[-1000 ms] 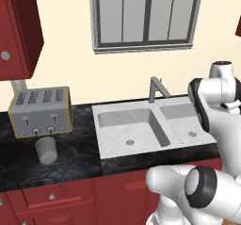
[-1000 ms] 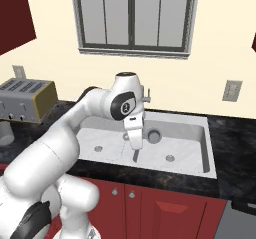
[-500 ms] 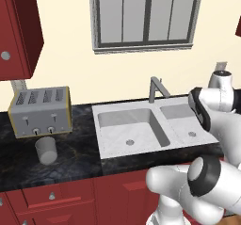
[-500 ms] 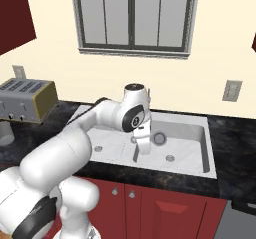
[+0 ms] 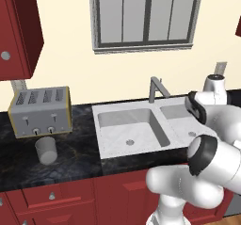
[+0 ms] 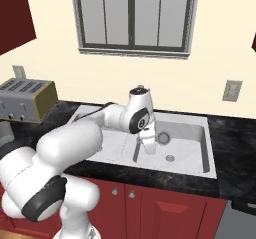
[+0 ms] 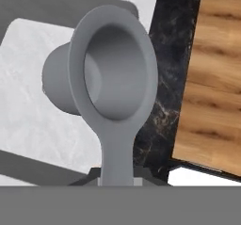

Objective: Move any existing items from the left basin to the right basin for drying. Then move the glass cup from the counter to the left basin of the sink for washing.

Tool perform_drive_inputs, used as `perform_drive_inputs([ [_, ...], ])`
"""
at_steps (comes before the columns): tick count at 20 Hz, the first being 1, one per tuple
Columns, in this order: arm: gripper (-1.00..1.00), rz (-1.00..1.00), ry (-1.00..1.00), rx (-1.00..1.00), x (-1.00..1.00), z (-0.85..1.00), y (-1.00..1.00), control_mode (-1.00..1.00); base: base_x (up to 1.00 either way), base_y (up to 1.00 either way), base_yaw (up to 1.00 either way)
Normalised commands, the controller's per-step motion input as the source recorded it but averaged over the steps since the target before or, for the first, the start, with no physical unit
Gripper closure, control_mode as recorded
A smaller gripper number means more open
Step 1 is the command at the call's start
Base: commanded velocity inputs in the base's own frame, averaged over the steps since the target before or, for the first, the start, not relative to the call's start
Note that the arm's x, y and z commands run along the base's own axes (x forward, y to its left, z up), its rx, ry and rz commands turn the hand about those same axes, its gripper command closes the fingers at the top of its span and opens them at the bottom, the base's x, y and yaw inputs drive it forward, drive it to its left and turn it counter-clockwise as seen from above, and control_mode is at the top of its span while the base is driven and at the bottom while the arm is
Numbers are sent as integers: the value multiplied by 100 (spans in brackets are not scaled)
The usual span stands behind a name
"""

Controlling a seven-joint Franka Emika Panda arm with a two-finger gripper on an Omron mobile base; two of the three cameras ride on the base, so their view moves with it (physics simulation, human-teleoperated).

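Note:
My gripper (image 6: 148, 142) is shut on the handle of a small grey metallic scoop-like item (image 6: 162, 138), held above the right basin (image 6: 192, 145) near the divider. In the hand view the item's (image 7: 113, 73) round bowl looms large, its handle running down into my gripper (image 7: 117, 180), with pale sink below. The left basin (image 5: 117, 123) holds just its drain (image 5: 130, 142). The translucent glass cup (image 5: 46, 149) stands on the black counter (image 5: 75, 153) in front of the toaster, far left of the sink (image 5: 106, 151).
A silver toaster (image 5: 41, 112) sits at the back left of the counter. The grey angular faucet (image 5: 157, 88) rises behind the sink's divider. Red cabinets (image 5: 52, 196) run below, and wood floor (image 7: 212, 78) lies beyond the counter edge.
The arm has shifted slightly to the right with the grey item, keeping it over the right basin. The cup has stayed put.

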Motion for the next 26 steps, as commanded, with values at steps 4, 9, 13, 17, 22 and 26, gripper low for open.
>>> perform_drive_inputs([
  [4, 100, 3, 13, 0, 52, -12, -18, -100, 0, 0, 0],
  [9, 100, 6, 11, 0, 33, -28, -19, -100, 0, 0, 0],
  [13, 100, 9, 6, 6, 16, -29, -18, -100, 0, 0, 0],
  [17, 100, 9, 1, 12, 5, -26, -13, -100, 0, 0, 0],
  [22, 100, 9, 0, 12, 2, -24, -3, -100, 0, 0, 0],
  [26, 100, 9, 0, 6, 7, -21, -1, -100, 0, 0, 0],
])
